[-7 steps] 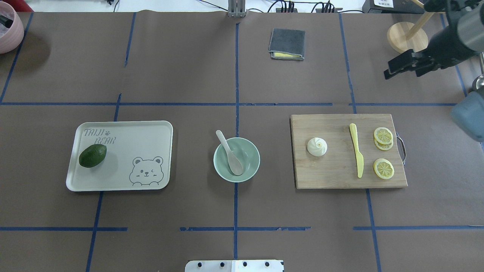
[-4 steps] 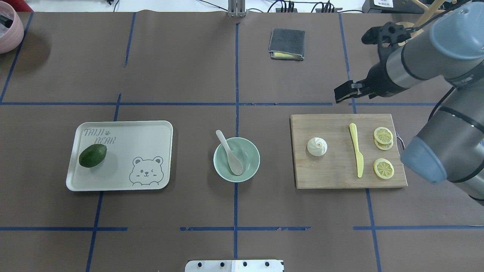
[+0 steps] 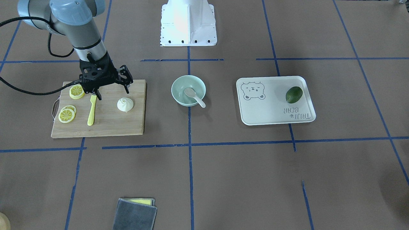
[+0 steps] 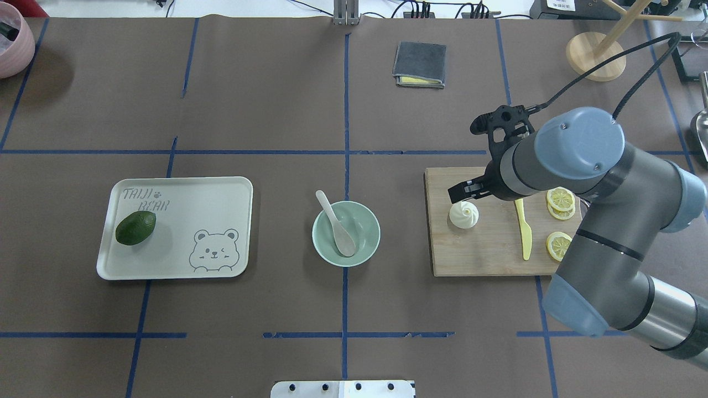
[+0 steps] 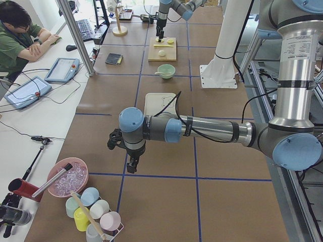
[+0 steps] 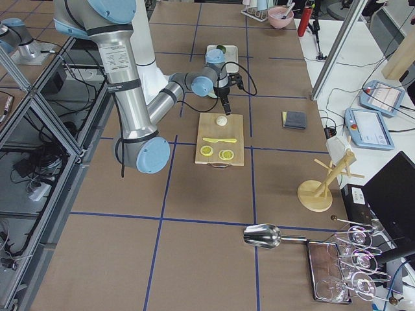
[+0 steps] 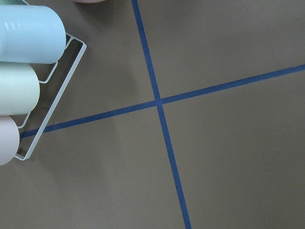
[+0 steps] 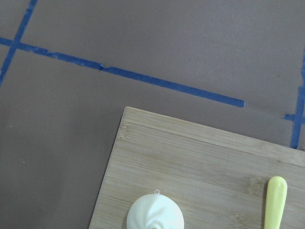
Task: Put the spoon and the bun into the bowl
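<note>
Bun (image 4: 464, 214) alone on bowl-side half of cutting board (image 4: 487, 254); bare wood all round it. Nearest obstacle: yellow knife (image 4: 524, 235), apart from bun, on side away from bowl (image 4: 370, 235). 3 lemon slices (image 4: 560, 199) beyond knife. Right gripper (image 3: 112, 92) hangs above board near bun, jaws spread wide. Right arm (image 4: 581, 149) overhangs lemon side. Bare strip of table (image 4: 401, 221) runs from board to bowl. Spoon (image 4: 338, 226) lies in bowl, handle over rim away from board; board-side half of bowl's inside open. Tray (image 4: 182, 221) with avocado (image 4: 135, 227) past bowl, well apart.
</note>
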### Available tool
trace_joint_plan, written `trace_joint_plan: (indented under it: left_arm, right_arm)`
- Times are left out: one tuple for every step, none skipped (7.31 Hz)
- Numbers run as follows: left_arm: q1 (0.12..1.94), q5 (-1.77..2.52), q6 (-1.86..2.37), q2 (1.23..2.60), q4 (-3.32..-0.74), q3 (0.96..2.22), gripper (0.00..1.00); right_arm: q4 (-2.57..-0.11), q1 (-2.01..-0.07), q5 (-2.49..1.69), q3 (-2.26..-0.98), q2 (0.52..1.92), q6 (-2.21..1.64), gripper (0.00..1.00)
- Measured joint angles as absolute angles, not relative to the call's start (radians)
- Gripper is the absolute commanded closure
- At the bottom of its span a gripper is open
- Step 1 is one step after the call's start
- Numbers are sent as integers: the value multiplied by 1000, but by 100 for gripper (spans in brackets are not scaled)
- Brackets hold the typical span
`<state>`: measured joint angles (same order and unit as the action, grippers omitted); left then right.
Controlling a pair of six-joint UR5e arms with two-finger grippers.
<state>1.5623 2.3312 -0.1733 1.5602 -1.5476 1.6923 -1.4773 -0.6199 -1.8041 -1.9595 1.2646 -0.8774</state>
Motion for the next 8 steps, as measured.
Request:
trace_joint_plan:
  left_arm:
    - [1562, 2332, -173, 1561, -1549, 1692, 0]
    - [1562, 2332, -173, 1561, -1549, 1692, 0]
    - [1562, 2332, -173, 1561, -1549, 1692, 0]
    - [1562, 2332, -173, 1562, -1549, 1692, 0]
    - [1562, 2332, -173, 1563, -1550, 1692, 0]
    - [1562, 2332, -173, 1563, -1550, 1692, 0]
    - [1562, 2332, -173, 1563, -1551, 1693, 0]
    - [1562, 2332, -173, 1563, -1551, 1693, 0]
  right_arm:
    - [-1477, -594, -1780, -1933, 1261, -882, 2]
    - [-1477, -575, -1763, -1911, 1257, -883, 4]
    - [-1476, -558, -1752, -1895, 1255, -883, 8]
    - [-1477, -545, -1743, -1884, 1253, -883, 14]
    - [-1477, -536, -1737, -1872, 1250, -884, 35]
    - [-1477, -531, -1735, -1862, 1245, -884, 66]
    - [-1477, -529, -1734, -1855, 1242, -883, 99]
    - [-1478, -528, -1733, -1852, 1242, -883, 100]
